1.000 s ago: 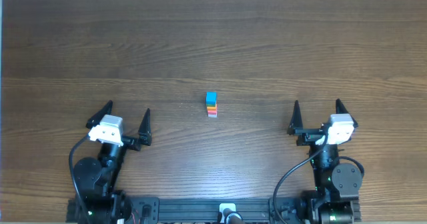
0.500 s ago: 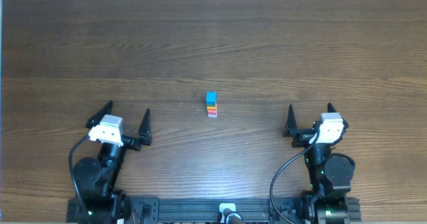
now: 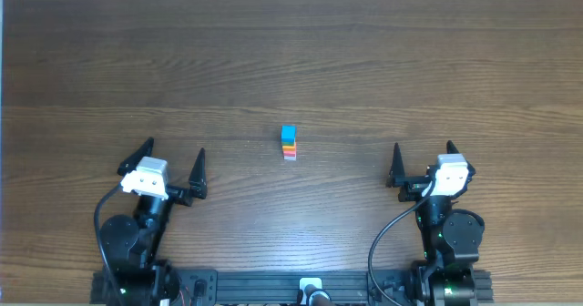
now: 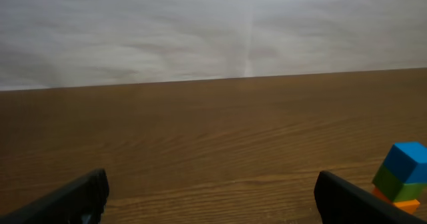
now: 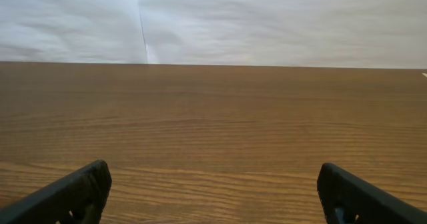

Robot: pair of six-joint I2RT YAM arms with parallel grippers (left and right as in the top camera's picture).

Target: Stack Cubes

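Note:
A small stack of cubes (image 3: 289, 143) stands at the middle of the wooden table (image 3: 291, 60), blue on top, then green, orange and a pale one at the bottom. The same stack of cubes (image 4: 400, 177) appears in the left wrist view with blue over green over orange. My left gripper (image 3: 171, 160) is open near the table's front left, well away from the stack. My right gripper (image 3: 423, 158) is open at the front right, also apart from the stack. Both grippers hold nothing; the left gripper (image 4: 210, 197) and right gripper (image 5: 213, 194) show wide gaps.
A pale wall (image 5: 267, 17) stands behind the far edge of the table. The arm bases and a black rail (image 3: 291, 288) run along the near edge.
The right gripper has shifted a little to the left and turned slightly toward the centre since a second ago. The left arm and the stack have not moved.

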